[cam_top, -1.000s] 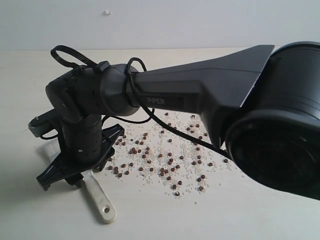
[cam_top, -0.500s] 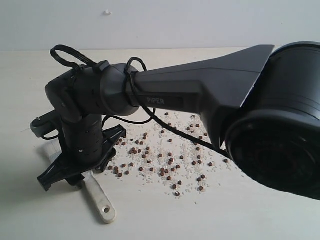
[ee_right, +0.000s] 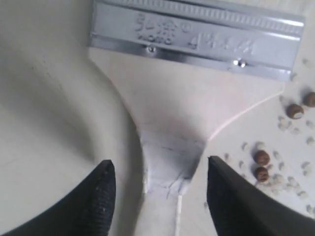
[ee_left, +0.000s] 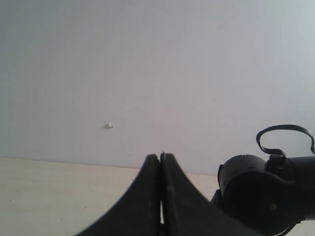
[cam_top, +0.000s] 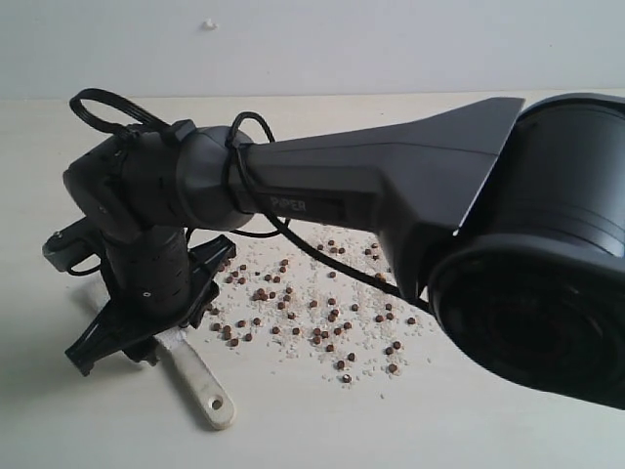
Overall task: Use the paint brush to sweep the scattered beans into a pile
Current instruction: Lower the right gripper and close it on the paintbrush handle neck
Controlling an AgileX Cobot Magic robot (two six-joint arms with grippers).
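The right tool (ee_right: 158, 169) stands with its jaws wide apart, pointing down at the tabletop (cam_top: 342, 435) and holding nothing. Its two dark fingers (ee_right: 101, 196) straddle the paint brush (ee_right: 192, 103), one on each side of the narrow neck where the pale wooden handle (ee_right: 170, 162) tapers down from the broad shoulder. A gap of bare tabletop shows between each finger and the wood, so neither finger touches the brush. Whether the fingertips touch the tabletop cannot be told.

The brush lies flat on the tabletop. In the right wrist view its silver ferrule (ee_right: 197, 34), stamped with raised characters and pinned with small nails, lies beyond the fingers. In the exterior view the end of the handle, with its hole, sticks out from under the tool toward the lower edge, and the bristles are partly hidden behind the tool.

The beans (cam_top: 322, 313) lie scattered, not piled, across the middle of the tabletop to the right of the brush, mixed with smaller whitish grains (cam_top: 293, 293). A few lie just beside the corner of the ferrule and near one finger.

The left tool (ee_left: 160, 157) has its jaws pressed together on nothing, raised off the tabletop and pointing toward the pale wall (ee_left: 147, 59).
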